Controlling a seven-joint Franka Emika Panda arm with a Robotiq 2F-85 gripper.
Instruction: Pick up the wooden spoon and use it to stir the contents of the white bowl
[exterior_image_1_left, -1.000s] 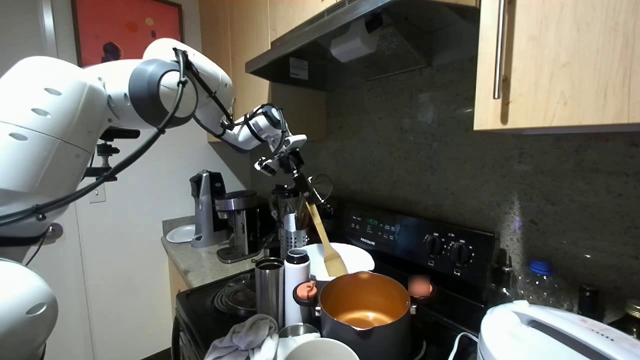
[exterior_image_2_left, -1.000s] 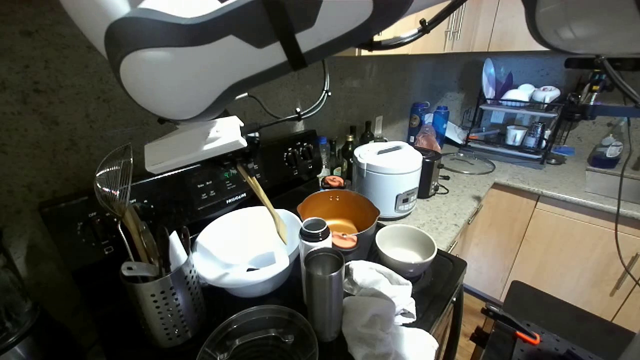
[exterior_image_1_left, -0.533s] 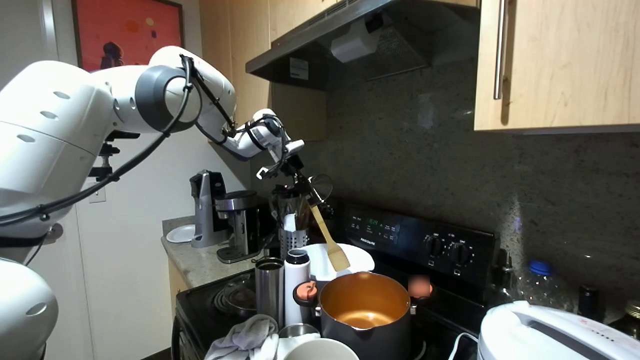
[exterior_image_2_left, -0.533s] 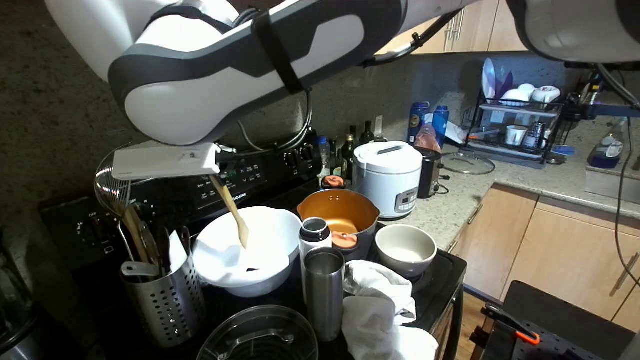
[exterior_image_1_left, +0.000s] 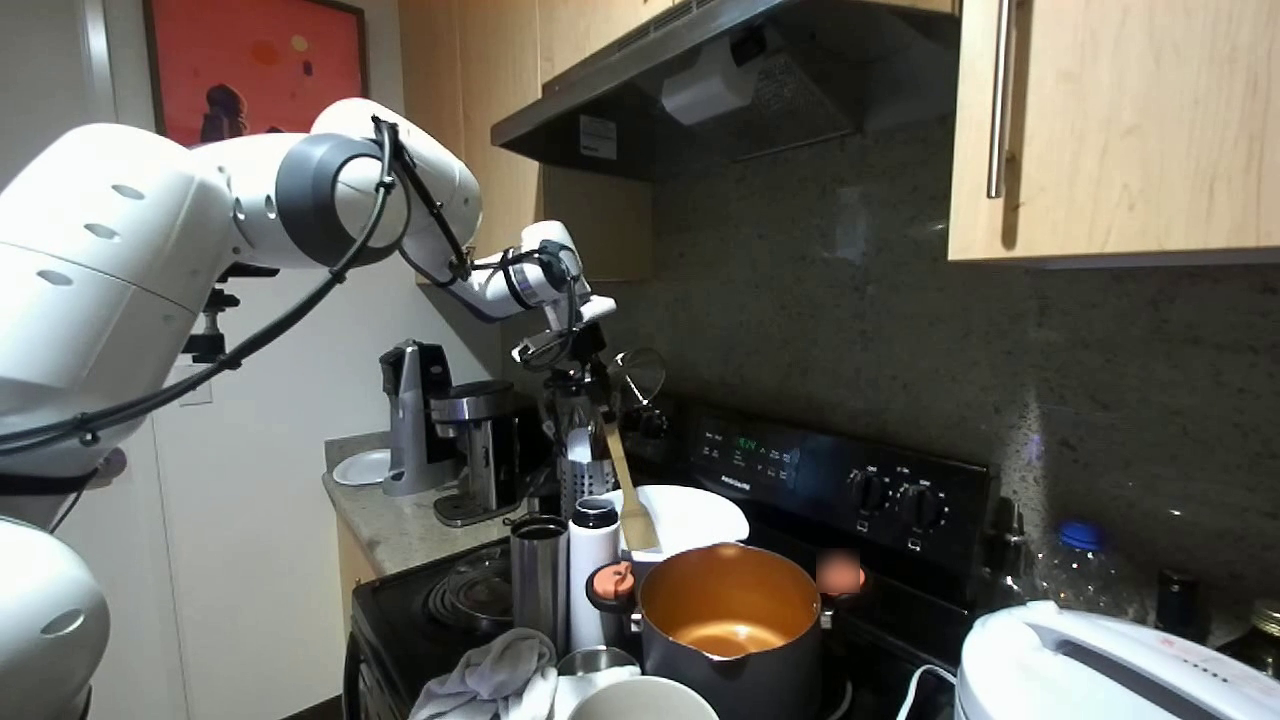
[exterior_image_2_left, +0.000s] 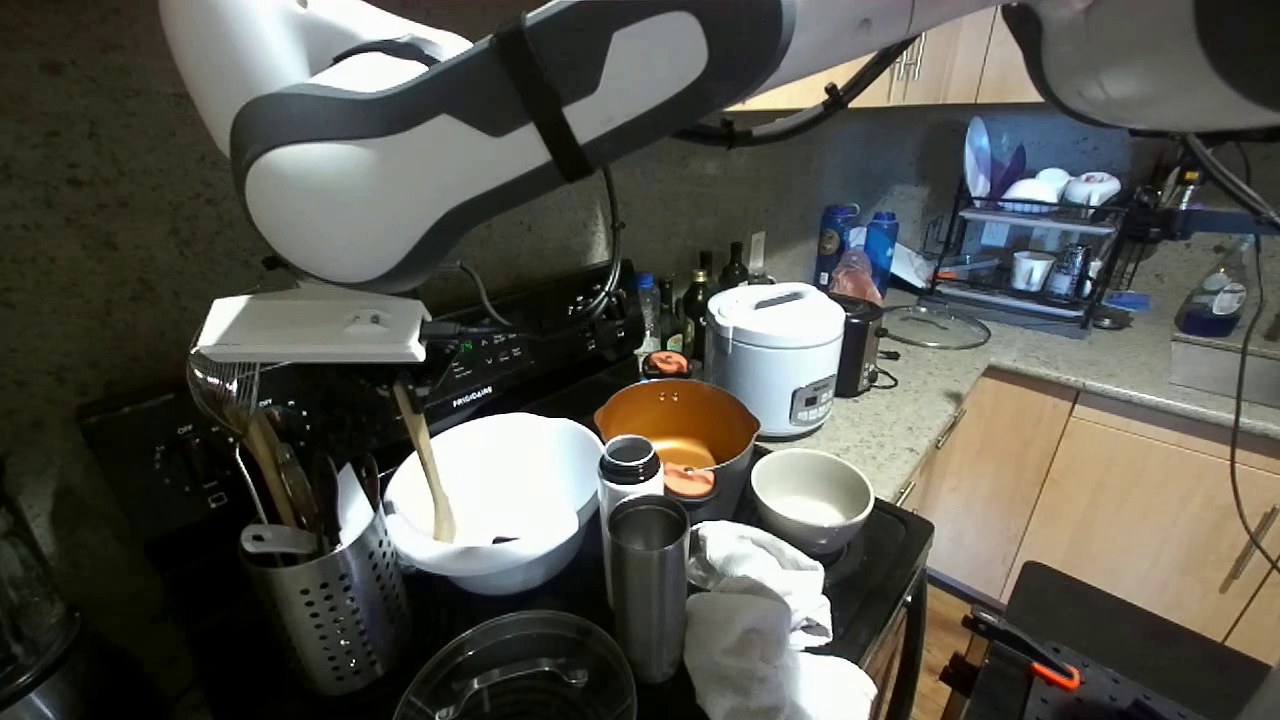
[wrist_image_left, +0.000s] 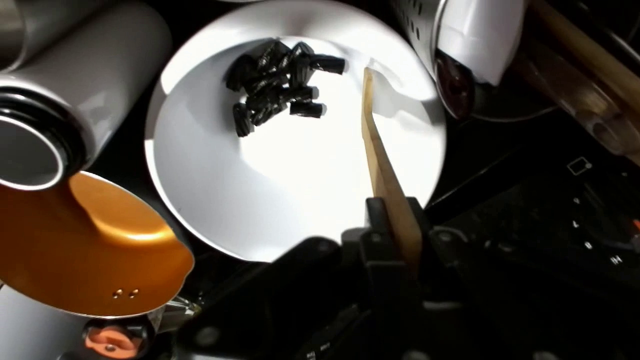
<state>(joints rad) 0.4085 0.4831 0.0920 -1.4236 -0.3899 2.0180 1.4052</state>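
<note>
Spoon (wrist_image_left: 381, 160), wrist view: handle pinched in gripper (wrist_image_left: 395, 207), blade ahead over white bowl (wrist_image_left: 195, 165). In an exterior view: slants down from gripper, beyond orange-lined pot (exterior_image_1_left: 745, 690). In an exterior view: blade within bowl, near utensil holder (exterior_image_2_left: 335, 630); contact with base hard to tell

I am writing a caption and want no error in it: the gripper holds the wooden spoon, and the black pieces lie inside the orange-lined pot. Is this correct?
Not fully. The place of the black pieces is wrong: the wrist view shows them in the white bowl. The rest is right: the gripper holds the wooden spoon.
</note>
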